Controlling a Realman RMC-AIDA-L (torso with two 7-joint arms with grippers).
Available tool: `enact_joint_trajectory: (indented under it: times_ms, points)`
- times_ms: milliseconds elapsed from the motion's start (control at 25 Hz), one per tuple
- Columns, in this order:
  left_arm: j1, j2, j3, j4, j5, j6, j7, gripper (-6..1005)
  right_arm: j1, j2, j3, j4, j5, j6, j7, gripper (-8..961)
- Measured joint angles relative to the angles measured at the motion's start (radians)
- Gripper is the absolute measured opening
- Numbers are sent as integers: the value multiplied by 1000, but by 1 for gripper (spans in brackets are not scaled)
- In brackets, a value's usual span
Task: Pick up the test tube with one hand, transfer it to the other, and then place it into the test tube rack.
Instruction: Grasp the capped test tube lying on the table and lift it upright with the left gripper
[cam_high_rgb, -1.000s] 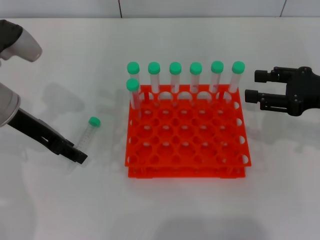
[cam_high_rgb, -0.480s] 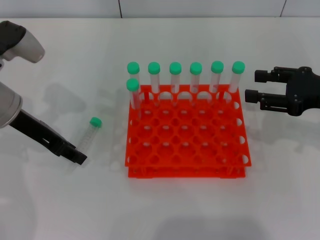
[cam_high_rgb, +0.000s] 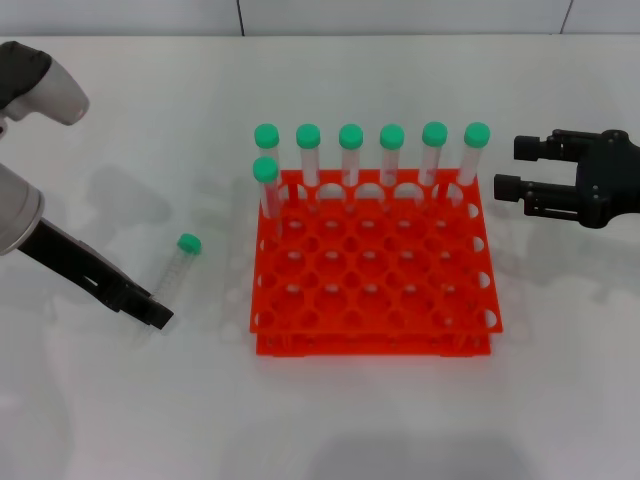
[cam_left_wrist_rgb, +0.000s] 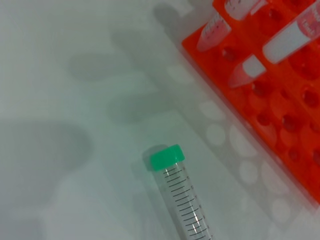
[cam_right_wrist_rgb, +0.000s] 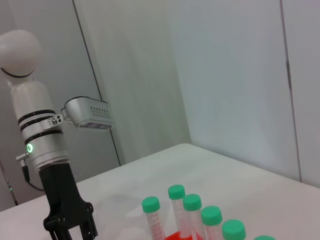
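Observation:
The loose test tube (cam_high_rgb: 177, 268), clear with a green cap, lies on the white table left of the orange-red rack (cam_high_rgb: 370, 343). In the left wrist view the tube (cam_left_wrist_rgb: 184, 207) lies close below the camera, cap toward the rack (cam_left_wrist_rgb: 280, 120). My left gripper (cam_high_rgb: 155, 312) is low at the tube's tapered end, just left of it, and holds nothing. It also shows in the right wrist view (cam_right_wrist_rgb: 71, 231), with fingers apart. My right gripper (cam_high_rgb: 514, 168) hovers open and empty just right of the rack's back right corner.
Several green-capped tubes (cam_high_rgb: 350, 150) stand in the rack's back row, and one more (cam_high_rgb: 266, 185) stands in the second row at the left. The rack's other holes are empty. The white table (cam_high_rgb: 120, 420) stretches around the rack, with a wall behind.
My right gripper has drifted slightly to the right, away from the rack. The left gripper and the loose tube have barely moved.

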Motion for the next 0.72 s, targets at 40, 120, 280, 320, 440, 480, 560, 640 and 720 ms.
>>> enact_joint_trajectory:
  times_ms: [40, 120, 280, 320, 440, 480, 560, 640, 720]
  points:
    - [0, 0, 0, 0, 0, 0, 0, 486, 0, 0, 0, 0, 0, 0, -2, 639]
    - [0, 0, 1, -1, 1, -1, 0, 483, 0, 0, 0, 1, 0, 0, -5, 639]
    - [0, -2, 8, -2, 12, -1, -5, 464, 1, 0, 0, 1, 0, 0, -6, 638]
    - [0, -3, 9, -3, 16, -1, -6, 459, 1, 0, 0, 1, 0, 0, -6, 638]
    - [-1, -3, 9, -7, 24, -4, -7, 445, 1, 1, 0, 1, 0, 0, -6, 638]
    - [-1, -3, 9, -8, 24, -6, -7, 440, 1, 1, 0, 1, 0, 0, -6, 638]
    - [-2, -2, 9, -9, 24, -8, -8, 430, 2, 1, 0, 1, 0, 0, -7, 638]
    - [-2, -2, 10, -9, 25, -9, -8, 421, 2, 1, 0, 1, 0, 0, -7, 638]
    - [-2, -2, 10, -9, 25, -9, -8, 411, 2, 2, 0, 1, 0, 0, -7, 638]
